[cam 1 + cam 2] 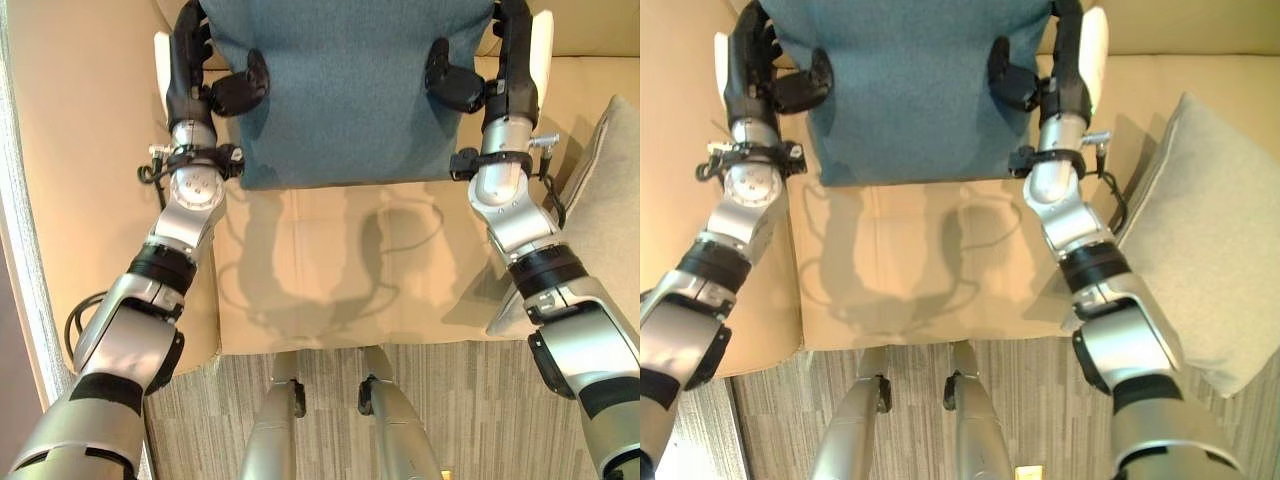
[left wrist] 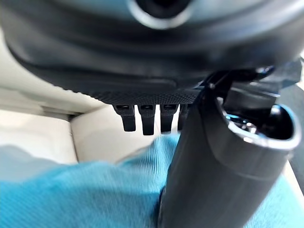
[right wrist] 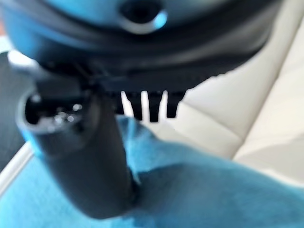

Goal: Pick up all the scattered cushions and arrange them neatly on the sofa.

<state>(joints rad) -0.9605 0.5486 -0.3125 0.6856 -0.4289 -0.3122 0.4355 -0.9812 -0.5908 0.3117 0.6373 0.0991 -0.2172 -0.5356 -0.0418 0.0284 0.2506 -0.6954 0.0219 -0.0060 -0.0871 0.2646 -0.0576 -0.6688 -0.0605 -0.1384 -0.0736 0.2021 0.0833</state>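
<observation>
Bright overhead light; arm shadows on sofa seat (image 1: 330, 270); wrist views blurred.

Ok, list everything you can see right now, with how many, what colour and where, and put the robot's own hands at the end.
Blue cushion: one, teal blue, resting on the sofa seat between both hands.
Grey cushion: one, light grey-beige, lying on the sofa at the robot's right, its near corner over the seat's front edge.
Sofa: one, tan, seat and backrest ahead of the robot.
Floor: grey striped carpet, in front of the sofa.
Left hand: one, dark, thumb on the blue cushion's front, letting go of its left edge.
Right hand: one, dark, thumb on the blue cushion's front, letting go of its right edge.
</observation>
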